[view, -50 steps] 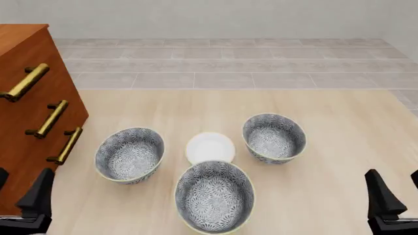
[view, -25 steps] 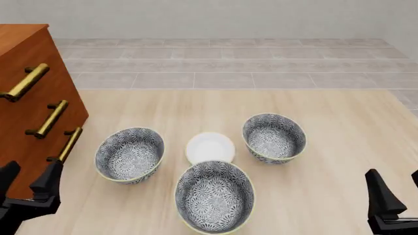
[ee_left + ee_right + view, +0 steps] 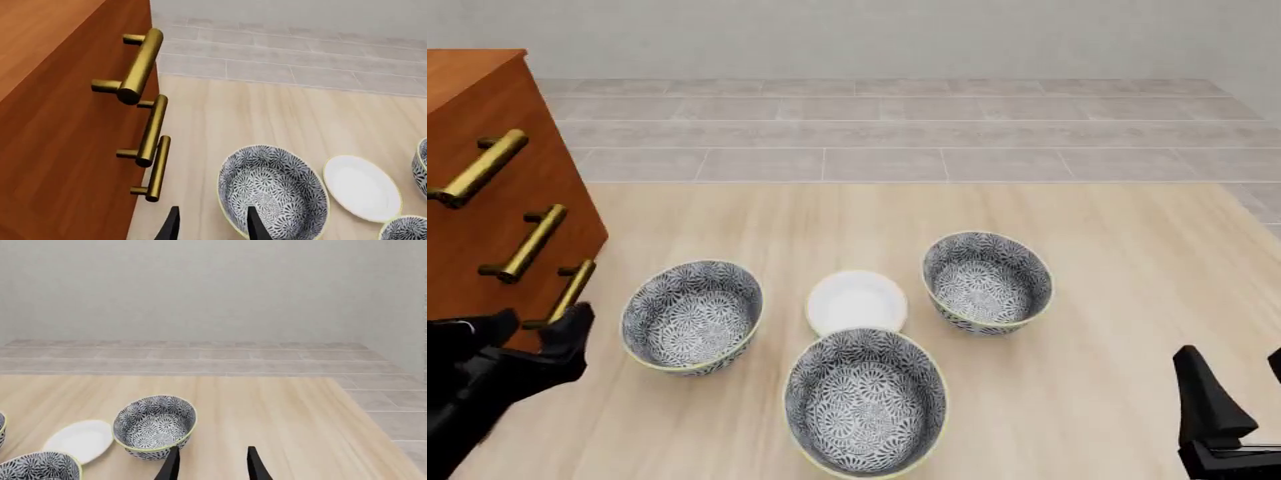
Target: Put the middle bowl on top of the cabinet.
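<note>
Three patterned bowls stand around a small white plate (image 3: pixel 856 302). The middle bowl (image 3: pixel 865 402) is the nearest one, between the left bowl (image 3: pixel 691 316) and the right bowl (image 3: pixel 988 282). The reddish-brown cabinet (image 3: pixel 481 200) with brass handles fills the far left. My left gripper (image 3: pixel 514 335) hovers open and empty in front of the cabinet, just left of the left bowl (image 3: pixel 272 190). In the left wrist view, the cabinet (image 3: pixel 60 125) is close beside the left gripper (image 3: pixel 213 227). My right gripper (image 3: pixel 1241 395) stays open and empty at the near right, well away from the bowls.
The right wrist view shows the right bowl (image 3: pixel 155 426), the plate (image 3: pixel 80 439) and the middle bowl's rim (image 3: pixel 37 465) ahead of the right gripper (image 3: pixel 212 467). Bare wooden table (image 3: pixel 1121 230) reaches to a tiled floor and a grey wall.
My left gripper has risen and moved forward and to the right, from the near left corner toward the left bowl. The right gripper and the bowls have not moved.
</note>
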Motion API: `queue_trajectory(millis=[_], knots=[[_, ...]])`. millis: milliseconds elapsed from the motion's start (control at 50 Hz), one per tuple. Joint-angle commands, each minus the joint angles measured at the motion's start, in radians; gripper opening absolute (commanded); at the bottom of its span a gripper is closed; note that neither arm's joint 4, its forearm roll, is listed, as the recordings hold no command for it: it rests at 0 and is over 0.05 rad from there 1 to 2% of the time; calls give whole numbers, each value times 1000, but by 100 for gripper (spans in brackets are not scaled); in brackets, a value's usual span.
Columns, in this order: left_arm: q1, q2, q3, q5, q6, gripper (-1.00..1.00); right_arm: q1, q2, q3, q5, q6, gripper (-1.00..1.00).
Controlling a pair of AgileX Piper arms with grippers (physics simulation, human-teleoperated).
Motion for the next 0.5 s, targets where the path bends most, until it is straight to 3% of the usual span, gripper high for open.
queue_trajectory(millis=[20,300,500], knots=[[-10,99,-51,17,-14,100,-3,-1,0,1,1,100],[-27,127,-99,79,-24,100,-4,15,0,-13,2,100],[-29,146,-162,168,10,100,-5,34,-1,-30,5,100]])
